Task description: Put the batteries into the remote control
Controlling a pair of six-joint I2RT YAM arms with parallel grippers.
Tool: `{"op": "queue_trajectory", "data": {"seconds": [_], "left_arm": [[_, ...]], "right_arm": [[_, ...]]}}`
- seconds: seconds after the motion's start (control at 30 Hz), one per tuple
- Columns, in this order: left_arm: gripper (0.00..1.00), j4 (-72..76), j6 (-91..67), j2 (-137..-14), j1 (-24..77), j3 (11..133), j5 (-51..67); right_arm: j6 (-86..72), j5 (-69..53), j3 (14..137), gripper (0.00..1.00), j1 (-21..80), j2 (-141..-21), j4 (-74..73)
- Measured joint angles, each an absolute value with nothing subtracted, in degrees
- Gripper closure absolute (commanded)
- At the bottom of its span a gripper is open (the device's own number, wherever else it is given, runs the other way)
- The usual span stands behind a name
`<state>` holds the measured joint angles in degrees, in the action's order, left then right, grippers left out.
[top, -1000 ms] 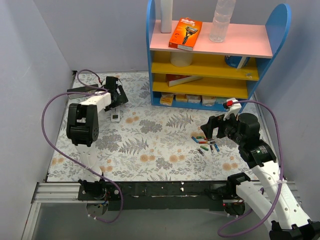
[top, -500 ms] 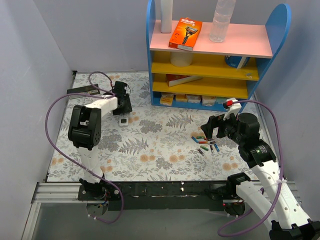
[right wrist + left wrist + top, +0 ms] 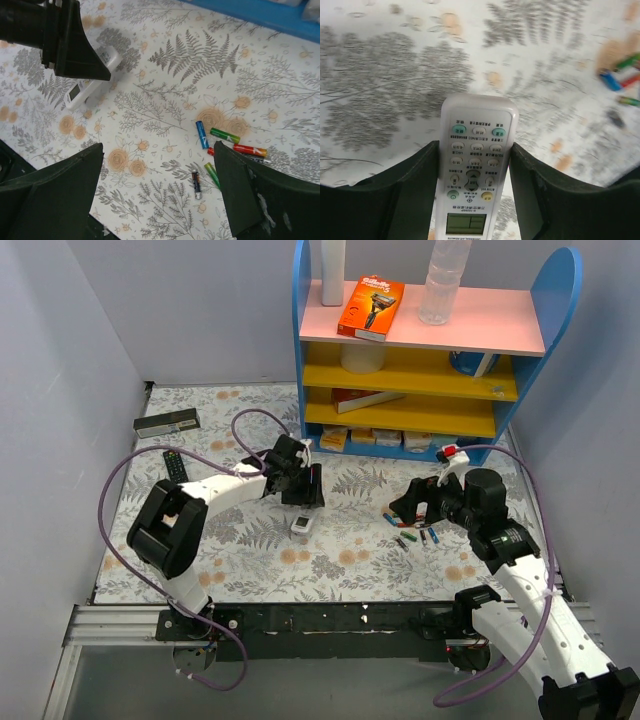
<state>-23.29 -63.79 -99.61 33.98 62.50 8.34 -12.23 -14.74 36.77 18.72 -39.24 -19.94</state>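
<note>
Left claw [image 3: 475,150] clamps the slim white rectangular plastic remote control [image 3: 301,524] by its sides, mid floral bench [image 3: 230,540]. Right claw [image 3: 157,150] gapes wide over small coloured cylindrical batteries [image 3: 224,135] lying loose.

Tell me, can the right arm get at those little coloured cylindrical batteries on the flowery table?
Probably yes. The right arm has its open fingers hanging over the small coloured cylindrical batteries, with nothing between them and the cells.
</note>
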Motion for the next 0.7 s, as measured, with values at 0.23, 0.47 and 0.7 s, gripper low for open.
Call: {"op": "queue_trajectory", "data": {"seconds": [0.23,0.47,0.7], "left_arm": [[0.85,-11.7,-65.4,-91.9,34.5,59.4,24.6],[0.85,-1.2,-66.3,-87.5,36.9,57.0,34.1],[0.85,2.7,-65.9,-86.9,40.1,57.0,35.0]], "right_arm": [[-18.3,-22.4,32.7,0.02,18.7,-41.2,-14.3],[-28.6,-28.3,32.0,0.05,18.7,-43.2,-4.5],[-39.6,-28.3,32.8,0.07,18.7,-46.7,-1.2]]}}
